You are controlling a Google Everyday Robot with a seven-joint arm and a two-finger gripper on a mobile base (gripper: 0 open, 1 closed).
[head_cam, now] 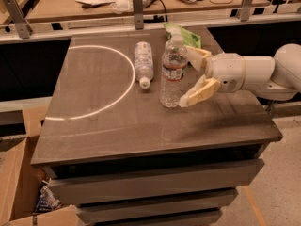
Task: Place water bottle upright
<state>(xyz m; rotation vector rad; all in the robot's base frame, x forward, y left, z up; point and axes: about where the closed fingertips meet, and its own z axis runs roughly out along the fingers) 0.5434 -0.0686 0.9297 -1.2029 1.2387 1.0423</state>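
The water bottle (173, 72), clear and ribbed with a white cap and a narrow dark blue-red label band, stands upright on the grey-brown table (141, 126), right of centre. My gripper (188, 77) is open just to the right of the bottle, one tan finger (197, 56) behind it and the other (200, 93) in front near its base. The fingers do not grip the bottle.
A smaller bottle (143, 63) with a wide whitish label lies on its side just left of the water bottle. A green packet (183, 33) lies at the table's back right. A white arc (123, 91) marks the tabletop. A cardboard box (19, 182) stands at the lower left.
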